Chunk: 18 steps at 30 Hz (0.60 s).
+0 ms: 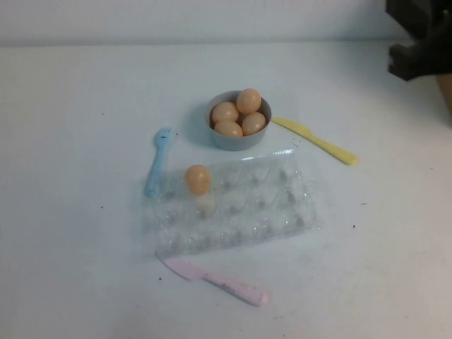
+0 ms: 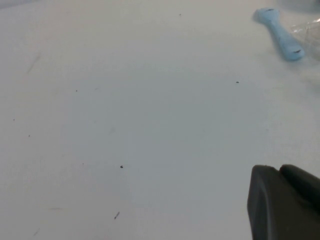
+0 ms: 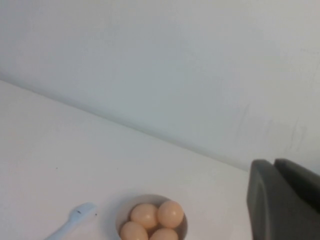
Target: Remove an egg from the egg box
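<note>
Egg (image 1: 198, 179) sat alone in a left cup of the egg box (image 1: 282, 205), untouched. Right gripper (image 1: 421, 42) hung closed, empty, far back right; left gripper (image 2: 285, 205) parked, fingers unclear. Next: reopen, reach over.

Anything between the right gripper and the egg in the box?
Nothing solid on a descent from above. The right gripper, fingers shut, sits raised at the far right. The egg stands uncovered in the open egg box, at its left end. The bowl of eggs and yellow knife lie under the straight line across.
</note>
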Motion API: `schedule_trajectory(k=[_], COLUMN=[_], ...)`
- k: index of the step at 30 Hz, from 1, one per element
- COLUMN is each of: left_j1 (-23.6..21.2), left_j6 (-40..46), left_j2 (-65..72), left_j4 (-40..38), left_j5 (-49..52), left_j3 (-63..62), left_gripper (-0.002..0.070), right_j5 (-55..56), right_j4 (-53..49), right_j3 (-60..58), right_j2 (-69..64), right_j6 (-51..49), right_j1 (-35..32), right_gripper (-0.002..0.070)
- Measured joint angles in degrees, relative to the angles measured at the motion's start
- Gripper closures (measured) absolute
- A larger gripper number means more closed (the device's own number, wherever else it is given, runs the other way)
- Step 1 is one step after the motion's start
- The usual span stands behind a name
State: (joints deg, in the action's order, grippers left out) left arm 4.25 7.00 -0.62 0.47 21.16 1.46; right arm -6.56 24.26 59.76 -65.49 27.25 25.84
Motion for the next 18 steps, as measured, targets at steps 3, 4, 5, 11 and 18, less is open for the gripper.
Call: schedule_trajectory(k=[3,4,5,11,18], left_j1=[0.0,0.0,0.0,0.0,0.0], left_j6=[0.0,0.0,0.0,0.0,0.0], left_j2=[0.0,0.0,0.0,0.0,0.0], left_j4=[0.0,0.0,0.0,0.0,0.0], left_j5=[0.0,0.0,0.0,0.0,0.0], left_j3=[0.0,0.0,0.0,0.0,0.0], left_gripper=[0.0678,0.0678,0.0678,0.0678,0.0678], right_j5=[0.0,0.0,0.0,-2.2,-13.9], right_j4=[0.1,0.2,0.2,1.6,2.5], right_j3=[-3.8,-4.7,-5.5,-7.6,-7.8], right_j2=[6.5,7.9,9.4,14.6,15.4], right_j6=[0.0,0.0,-0.1,-0.2,-0.2], right_j1=[0.0,0.0,0.0,0.0,0.0], right_gripper=[0.0692,0.0692,0.0692,0.0692,0.0693])
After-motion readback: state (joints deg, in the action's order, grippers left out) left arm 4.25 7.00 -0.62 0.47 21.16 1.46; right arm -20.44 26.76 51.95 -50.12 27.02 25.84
